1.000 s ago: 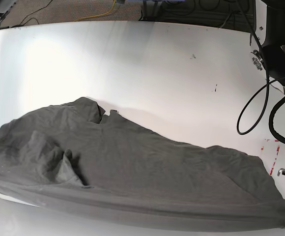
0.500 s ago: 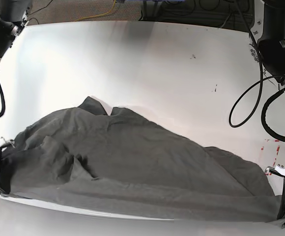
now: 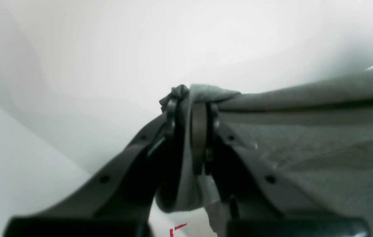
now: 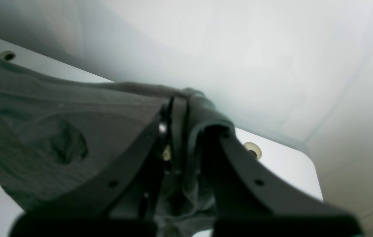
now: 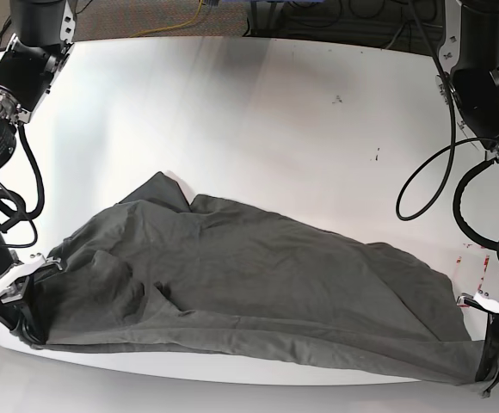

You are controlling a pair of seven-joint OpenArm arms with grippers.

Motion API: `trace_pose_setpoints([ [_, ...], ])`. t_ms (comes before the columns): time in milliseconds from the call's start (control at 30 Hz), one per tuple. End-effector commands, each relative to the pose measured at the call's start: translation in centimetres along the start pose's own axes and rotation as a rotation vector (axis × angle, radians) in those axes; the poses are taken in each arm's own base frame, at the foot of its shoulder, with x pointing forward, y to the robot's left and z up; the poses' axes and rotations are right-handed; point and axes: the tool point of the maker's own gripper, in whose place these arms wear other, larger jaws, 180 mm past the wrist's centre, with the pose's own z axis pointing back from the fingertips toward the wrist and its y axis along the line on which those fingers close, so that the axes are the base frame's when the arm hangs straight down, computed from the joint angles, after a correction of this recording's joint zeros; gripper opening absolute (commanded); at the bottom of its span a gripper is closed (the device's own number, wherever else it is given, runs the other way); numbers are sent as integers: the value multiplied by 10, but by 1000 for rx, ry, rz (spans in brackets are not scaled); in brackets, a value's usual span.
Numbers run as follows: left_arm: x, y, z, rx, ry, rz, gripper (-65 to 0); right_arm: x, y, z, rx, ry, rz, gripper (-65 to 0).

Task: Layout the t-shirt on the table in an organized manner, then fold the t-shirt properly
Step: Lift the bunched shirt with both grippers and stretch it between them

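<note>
Charcoal t-shirt [image 5: 249, 292]: spread wrinkled across the near half of the white bench [image 5: 258, 112], near edge stretched between both arms.
Left end effector [image 3: 189, 108]: low at the base view's right near corner, jaws clamped on a bunched corner of fabric.
Right end effector [image 4: 181, 105]: low at the opposite near corner, pinching the other corner.
Arms: both reach down from the far side, cables looping beside them.
Red tape mark [image 5: 482, 262]: just beyond the left arm's corner.

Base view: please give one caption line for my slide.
Both grippers pinch the t-shirt near corners, stretched above the table.
</note>
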Motion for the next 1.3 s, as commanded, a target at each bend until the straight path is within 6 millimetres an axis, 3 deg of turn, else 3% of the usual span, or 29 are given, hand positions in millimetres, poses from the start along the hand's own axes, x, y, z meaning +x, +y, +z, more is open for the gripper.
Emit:
trace_pose_setpoints([
  [0, 19, 11, 0, 22, -59, -7, -624, 19, -11, 4, -35, -54, 26, -650],
  [167, 5, 17, -5, 53, -21, -21, -624, 16, -18, 0, -79, -55, 34, -650],
  [367, -7, -2, -26, 16, -26, -27, -624, 26, -19, -12, -150, -76, 82, -650],
  [533, -9, -12, -32, -11, -24, -39, -624, 27, -17, -17, -169, -63, 112, -650],
  [733, 15, -21, -27, -20, -72, -96, -624, 30, -18, -15, -172, -71, 118, -650],
  [1100, 70, -10, -17, 34, -176, -185, -624, 44, -16, -8, -181, -107, 155, -650],
  [1267, 83, -7, -10, 52, -207, -212, -624, 54, -17, -4, -184, -153, 174, -650],
])
